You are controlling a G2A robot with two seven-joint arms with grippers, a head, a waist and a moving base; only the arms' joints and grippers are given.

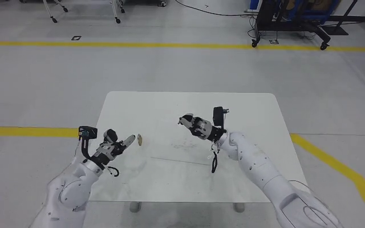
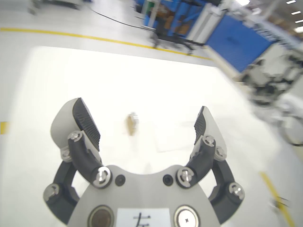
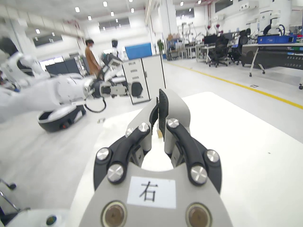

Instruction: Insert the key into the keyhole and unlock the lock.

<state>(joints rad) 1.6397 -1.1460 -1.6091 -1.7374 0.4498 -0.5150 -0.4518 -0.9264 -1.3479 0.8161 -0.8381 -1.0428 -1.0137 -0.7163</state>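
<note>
A small brass padlock (image 1: 139, 138) lies on the white table (image 1: 251, 114) near its left edge. My left gripper (image 1: 129, 141) hovers just left of it, open. In the left wrist view the padlock (image 2: 131, 124) sits a short way ahead of the open gripper (image 2: 141, 105), in line with the gap and apart from both fingers. My right gripper (image 1: 183, 120) hangs over the table's middle, pointing towards the padlock. Its pads (image 3: 163, 109) are pressed together, and a small tan piece, the padlock beyond, shows in the slit between them.
The left arm (image 3: 71, 90) stretches across the far side of the right wrist view. The table's left edge (image 1: 98, 142) runs close to the padlock. A faint scuffed patch (image 1: 183, 143) marks the bare tabletop between the two grippers.
</note>
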